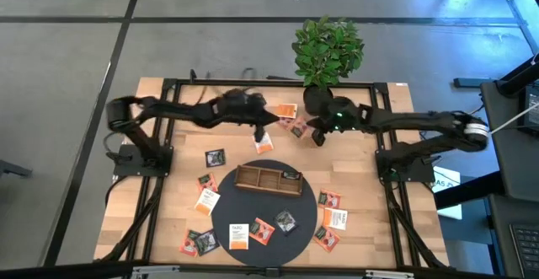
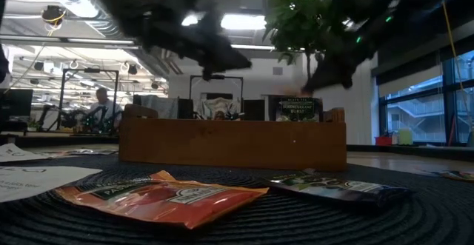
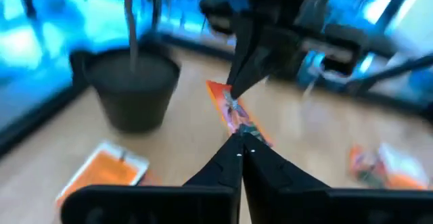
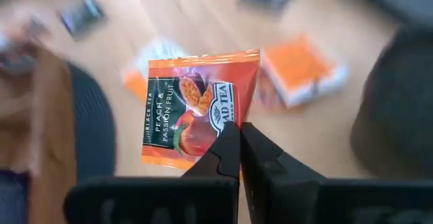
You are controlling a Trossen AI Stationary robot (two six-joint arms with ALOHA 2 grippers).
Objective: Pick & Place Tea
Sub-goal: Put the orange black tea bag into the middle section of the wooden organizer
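On the wooden table [image 1: 168, 157], your right end effector [image 4: 238, 137] is clamped on one orange sachet [image 4: 196, 109], left end effector [image 3: 240, 149] holding no sachet, most still scattered outside the tray [image 1: 268, 179].

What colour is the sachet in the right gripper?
Orange-red tea sachet with a fruit picture; right wrist view shows it best.

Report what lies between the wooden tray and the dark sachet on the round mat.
Nothing: only bare black mat separates the wooden tray from the dark sachet. The high view shows it best; the low view agrees.
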